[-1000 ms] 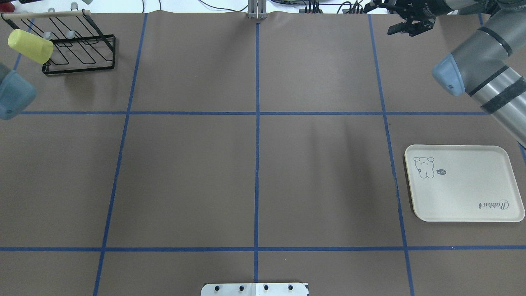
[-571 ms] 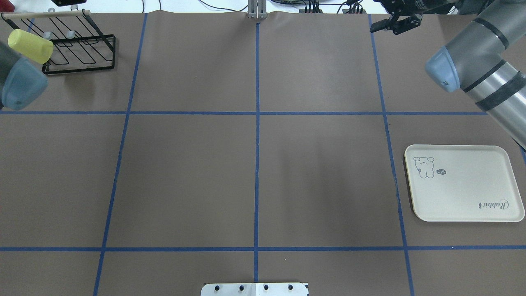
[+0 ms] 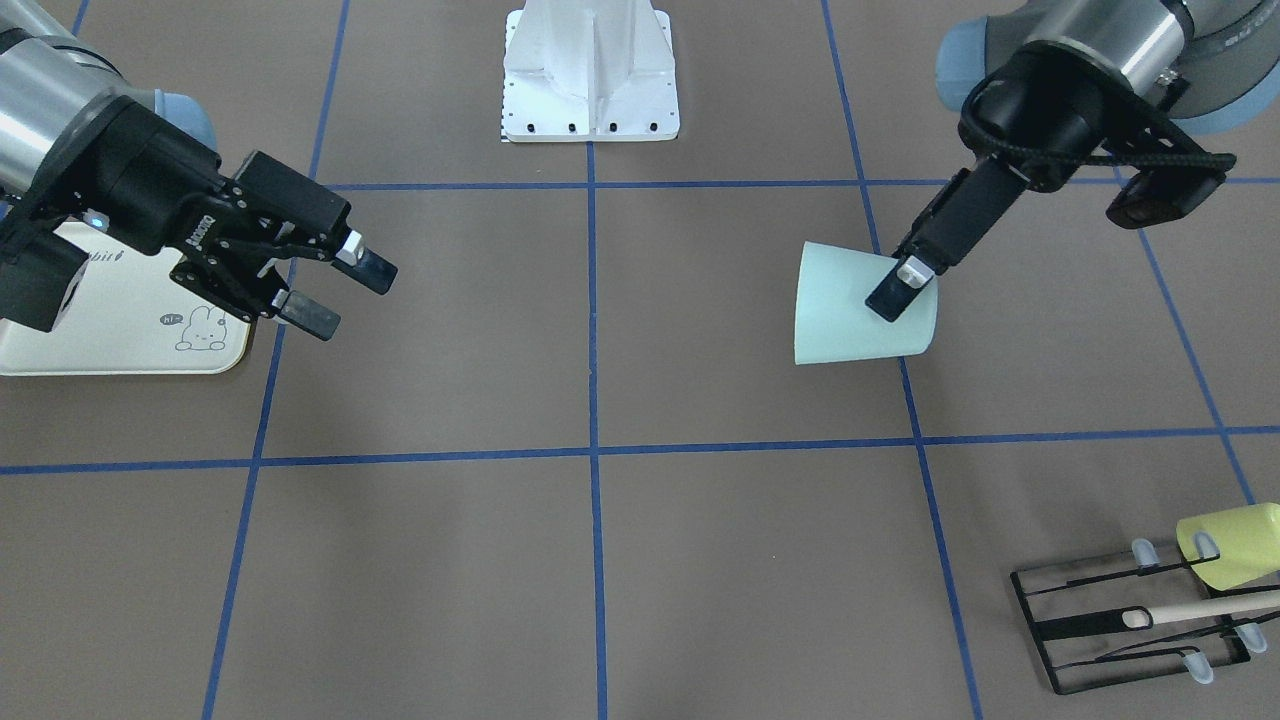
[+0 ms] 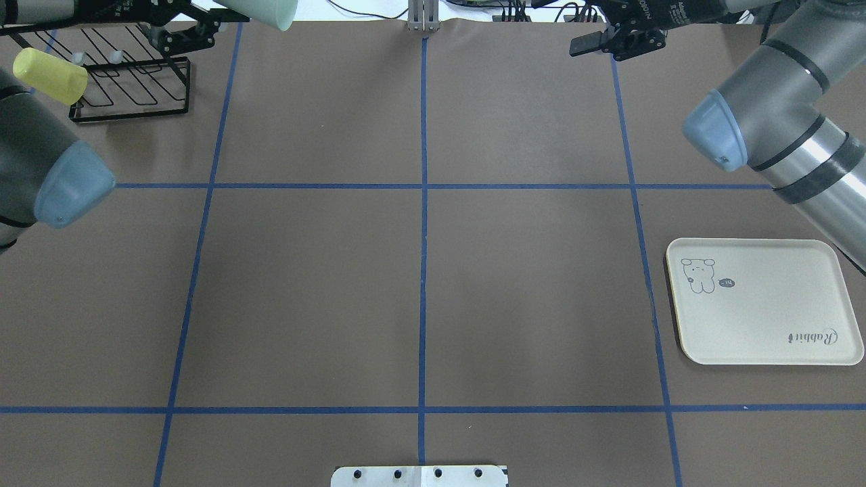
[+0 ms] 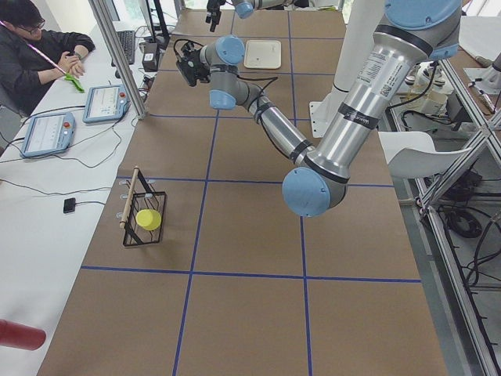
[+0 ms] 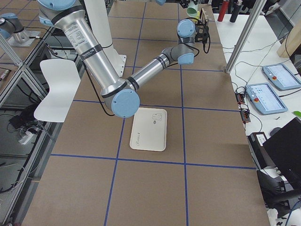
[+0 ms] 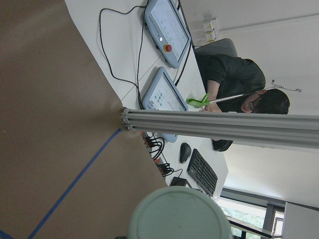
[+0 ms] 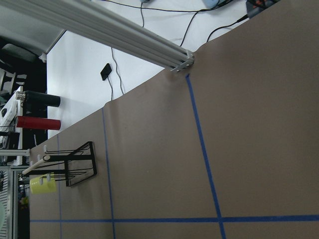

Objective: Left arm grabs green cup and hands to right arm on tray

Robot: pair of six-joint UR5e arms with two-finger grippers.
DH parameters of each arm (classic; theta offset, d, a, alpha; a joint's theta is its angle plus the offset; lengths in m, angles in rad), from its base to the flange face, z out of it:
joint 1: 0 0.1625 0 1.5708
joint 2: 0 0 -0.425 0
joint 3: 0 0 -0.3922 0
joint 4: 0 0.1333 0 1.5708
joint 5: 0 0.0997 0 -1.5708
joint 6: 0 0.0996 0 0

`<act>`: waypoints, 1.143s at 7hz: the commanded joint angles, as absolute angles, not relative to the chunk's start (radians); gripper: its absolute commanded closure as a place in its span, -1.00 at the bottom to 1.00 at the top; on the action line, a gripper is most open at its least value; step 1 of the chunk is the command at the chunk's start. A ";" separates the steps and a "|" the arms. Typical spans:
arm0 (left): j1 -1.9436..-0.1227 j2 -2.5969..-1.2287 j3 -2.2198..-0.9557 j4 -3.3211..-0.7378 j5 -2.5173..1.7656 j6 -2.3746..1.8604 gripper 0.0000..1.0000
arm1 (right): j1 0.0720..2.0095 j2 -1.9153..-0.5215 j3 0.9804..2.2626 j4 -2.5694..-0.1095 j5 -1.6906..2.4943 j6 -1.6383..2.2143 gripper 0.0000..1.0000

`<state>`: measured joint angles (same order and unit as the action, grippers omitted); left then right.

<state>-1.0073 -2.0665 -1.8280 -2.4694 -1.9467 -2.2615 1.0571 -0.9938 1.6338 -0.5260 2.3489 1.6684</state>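
Aloft on my left side, the green cup (image 3: 850,315) lies sideways in the air, clamped near its base by my left fingers (image 3: 895,292). They are closed to the cup's width. One finger shows across the outer wall; the other is hidden by the cup. The open mouth points toward my right side. The closed bottom faces my left wrist camera and fills the lower edge of that view. Seen from overhead, the cup shows against the far edge of the surface (image 4: 304,291), between the far-left corner and the middle of that edge, partly overlapping the brown paper.

My right fingers (image 3: 360,266) are spread wide and hold nothing. They hang in the air toward the far-right corner, tips turned toward the cup and well apart from it.

The tray (image 4: 764,325) lies flat by the right edge of the surface, about midway along it. Its bunny drawing sits at the inner far corner and its "Rabbit" script at the outer near corner.

At the far-left corner stands a black wire rack (image 4: 128,115), with a yellow-green cup (image 4: 51,76) tilted on one prong. Blue tape lines (image 4: 423,270) divide the surface into squares. An operator (image 5: 35,51) in dark clothes sits at a white bench beyond the far edge.
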 commanded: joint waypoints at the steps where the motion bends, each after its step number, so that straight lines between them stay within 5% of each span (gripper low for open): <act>1: -0.980 -2.068 -1.859 -2.511 -1.948 -2.435 0.01 | 1.022 -0.994 1.637 -0.364 2.349 1.751 -0.97; 8: -0.819 -2.071 -1.919 -2.574 -1.809 -2.876 0.00 | 0.833 -1.000 1.701 -0.146 2.127 1.770 -0.87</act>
<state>-0.8501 -2.0705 -1.9111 -2.5738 -1.8415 -2.8376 0.8827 -0.9967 1.6977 -0.1940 2.1960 1.7713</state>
